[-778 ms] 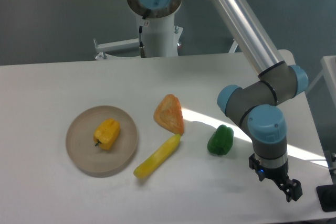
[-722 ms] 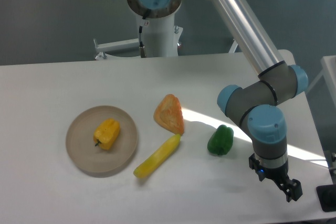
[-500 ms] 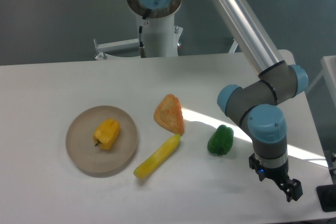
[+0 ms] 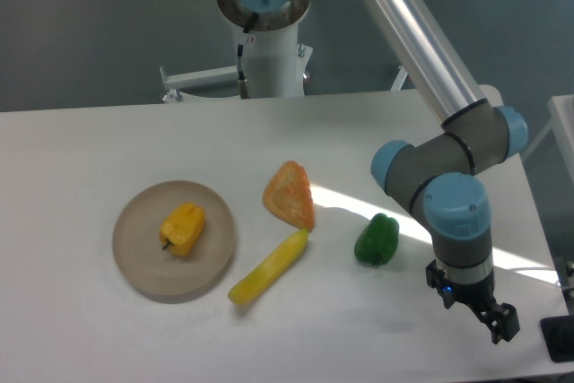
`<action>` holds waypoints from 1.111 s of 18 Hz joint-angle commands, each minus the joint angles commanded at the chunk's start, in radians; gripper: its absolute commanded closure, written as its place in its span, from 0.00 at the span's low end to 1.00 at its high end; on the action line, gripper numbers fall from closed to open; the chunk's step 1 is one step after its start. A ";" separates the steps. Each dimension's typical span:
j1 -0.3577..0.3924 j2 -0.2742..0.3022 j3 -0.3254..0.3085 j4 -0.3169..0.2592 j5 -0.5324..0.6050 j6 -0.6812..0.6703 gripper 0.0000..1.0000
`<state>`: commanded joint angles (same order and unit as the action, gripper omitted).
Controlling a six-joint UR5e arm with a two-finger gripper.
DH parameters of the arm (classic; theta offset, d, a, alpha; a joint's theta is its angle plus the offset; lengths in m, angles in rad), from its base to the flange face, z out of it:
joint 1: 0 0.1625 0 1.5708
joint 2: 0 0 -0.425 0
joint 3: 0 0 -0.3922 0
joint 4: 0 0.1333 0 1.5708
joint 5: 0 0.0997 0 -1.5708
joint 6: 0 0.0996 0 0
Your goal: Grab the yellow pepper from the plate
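The yellow pepper (image 4: 183,229) lies near the middle of the tan plate (image 4: 213,266), its dark stem pointing to the lower left. The plate sits on the white table at the left. My gripper (image 4: 500,323) hangs low over the table's front right corner, far to the right of the plate and beyond the green pepper. Its dark fingers point down and to the right; the gap between them is wide open. Nothing shows in it.
A green pepper (image 4: 377,239) lies right of centre, close to my arm's wrist (image 4: 457,221). A long slim yellow vegetable (image 4: 268,267) lies just right of the plate. An orange wedge-shaped food (image 4: 290,195) lies above it. A dark object (image 4: 560,338) stands at the right edge.
The arm's wrist and gripper have shifted by only a few pixels; the peppers, plate and other foods have not moved.
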<state>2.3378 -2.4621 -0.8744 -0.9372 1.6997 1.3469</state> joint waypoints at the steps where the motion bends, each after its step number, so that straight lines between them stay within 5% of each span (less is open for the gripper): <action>1: 0.000 0.006 -0.006 -0.002 0.000 0.000 0.00; 7: -0.003 0.123 -0.116 -0.017 -0.037 -0.047 0.00; 12: -0.038 0.271 -0.211 -0.142 -0.044 -0.193 0.00; 20: -0.106 0.528 -0.495 -0.198 -0.185 -0.491 0.00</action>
<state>2.2320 -1.9346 -1.3695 -1.1352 1.5143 0.8563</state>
